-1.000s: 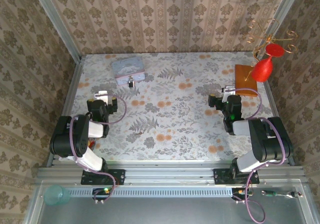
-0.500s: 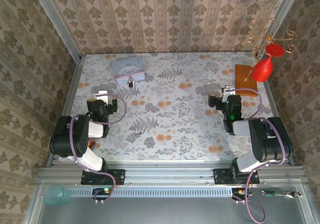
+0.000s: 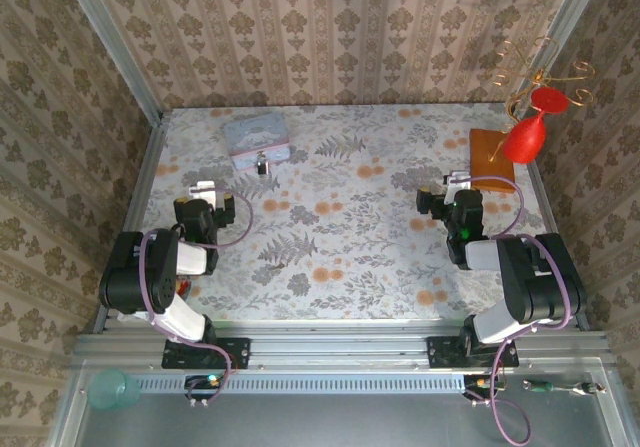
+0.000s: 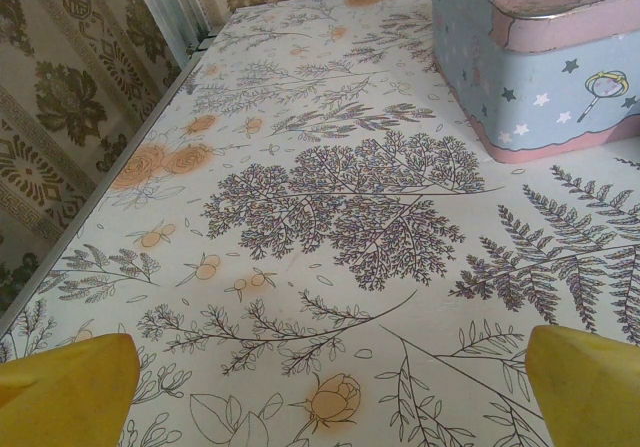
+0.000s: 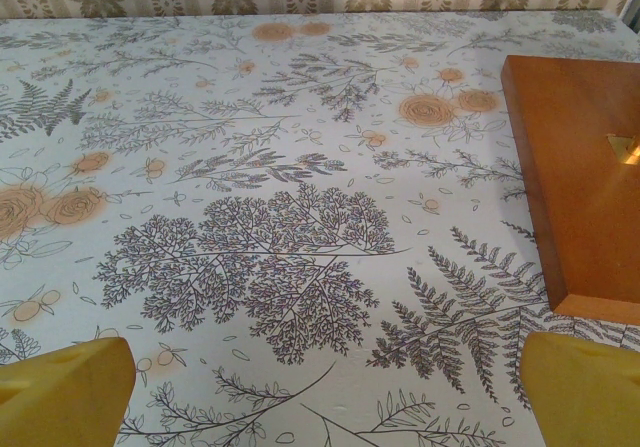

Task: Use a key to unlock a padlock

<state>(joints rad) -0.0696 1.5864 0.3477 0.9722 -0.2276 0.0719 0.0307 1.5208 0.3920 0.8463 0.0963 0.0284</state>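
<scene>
The padlock (image 3: 262,164), tiny and dark with a silvery shackle, hangs on the front of the pastel tin (image 3: 257,138). I cannot make out the key. My left gripper (image 3: 206,189) hovers low on the left side, open, pointing toward the tin and well short of the padlock. In the left wrist view its yellow fingertips (image 4: 66,392) stand far apart over bare cloth, the tin (image 4: 540,57) ahead at upper right. My right gripper (image 3: 453,185) is open on the right side; in the right wrist view nothing lies between its yellow fingertips (image 5: 62,392).
A wooden base (image 3: 491,157) with a gold wire stand and a red glass-shaped ornament (image 3: 525,137) stands at the back right; its board (image 5: 575,167) sits close to my right gripper. A teal cup (image 3: 113,389) lies on the near rail. Patterned walls enclose the table.
</scene>
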